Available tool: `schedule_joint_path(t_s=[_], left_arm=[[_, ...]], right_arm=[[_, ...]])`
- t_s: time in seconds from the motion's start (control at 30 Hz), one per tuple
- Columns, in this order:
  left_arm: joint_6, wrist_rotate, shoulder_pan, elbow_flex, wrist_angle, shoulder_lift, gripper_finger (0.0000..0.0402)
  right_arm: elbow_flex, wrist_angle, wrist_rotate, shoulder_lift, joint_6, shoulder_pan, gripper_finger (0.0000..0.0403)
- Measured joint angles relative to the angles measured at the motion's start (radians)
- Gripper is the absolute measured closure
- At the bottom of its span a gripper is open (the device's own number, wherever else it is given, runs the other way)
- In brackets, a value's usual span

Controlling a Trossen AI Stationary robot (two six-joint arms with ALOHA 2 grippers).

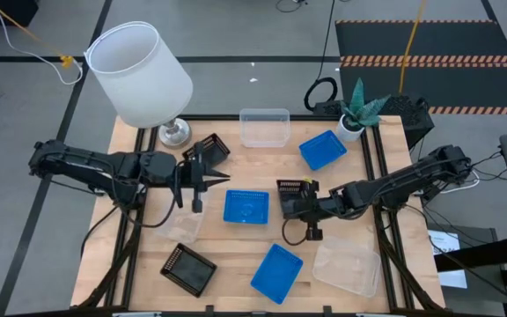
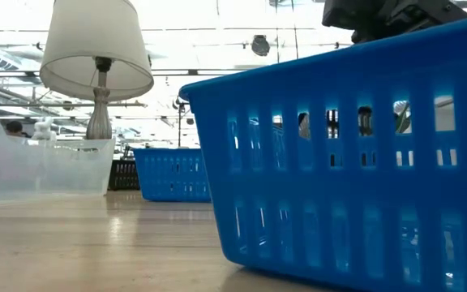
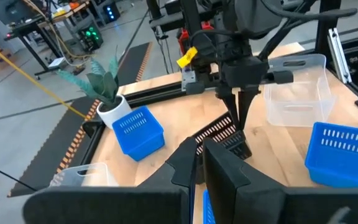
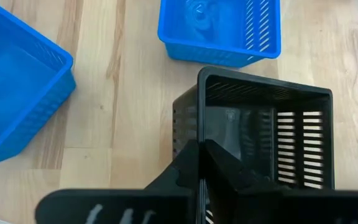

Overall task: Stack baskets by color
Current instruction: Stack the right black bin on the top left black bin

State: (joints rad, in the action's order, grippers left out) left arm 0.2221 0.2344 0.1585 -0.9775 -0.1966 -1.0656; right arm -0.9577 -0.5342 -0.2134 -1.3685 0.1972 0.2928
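My right gripper (image 1: pixel 304 201) is shut on a black basket (image 4: pixel 266 137) right of the table's middle. A second black basket (image 1: pixel 208 148) stands by the lamp's base, and a third (image 1: pixel 187 269) lies at the near left. Three blue baskets lie at the middle (image 1: pixel 246 207), the far right (image 1: pixel 322 150) and the near edge (image 1: pixel 275 273). Clear baskets lie at the far edge (image 1: pixel 264 128), the near right (image 1: pixel 346 264) and the left (image 1: pixel 183 227). My left gripper (image 3: pixel 199 165) hangs slightly open above the table, left of the middle blue basket, with nothing between its fingers. My right gripper holds the black basket by one side wall at its rim (image 4: pixel 199 124), with one finger inside the basket and one outside. The fingers (image 3: pixel 238 112) slant down from the table's right. The basket hangs tilted below them; whether its lower edge touches the table I cannot tell.
A white lamp (image 1: pixel 141 75) stands at the far left corner and a small potted plant (image 1: pixel 355 114) at the far right. Bare wood shows between the middle blue basket and the near ones. In the low view the near blue basket (image 2: pixel 339 162) fills the foreground.
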Motion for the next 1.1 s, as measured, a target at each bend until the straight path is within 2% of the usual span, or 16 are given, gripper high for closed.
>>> schedule_joint_path(t_s=[0.43, 0.67, 1.1], left_arm=[[-0.018, 0.0, 0.0, 0.0, 0.011, -0.001, 0.0369], [-0.023, 0.0, 0.001, 0.0, 0.014, -0.001, 0.0369], [-0.031, 0.0, 0.001, 0.0, 0.014, -0.001, 0.0369]], right_arm=[[0.0, -0.083, 0.014, -0.014, 0.158, -0.017, 0.0397], [0.011, -0.058, 0.088, -0.072, 0.147, -0.048, 0.0393], [0.011, -0.028, 0.088, -0.095, 0.139, -0.079, 0.036]])
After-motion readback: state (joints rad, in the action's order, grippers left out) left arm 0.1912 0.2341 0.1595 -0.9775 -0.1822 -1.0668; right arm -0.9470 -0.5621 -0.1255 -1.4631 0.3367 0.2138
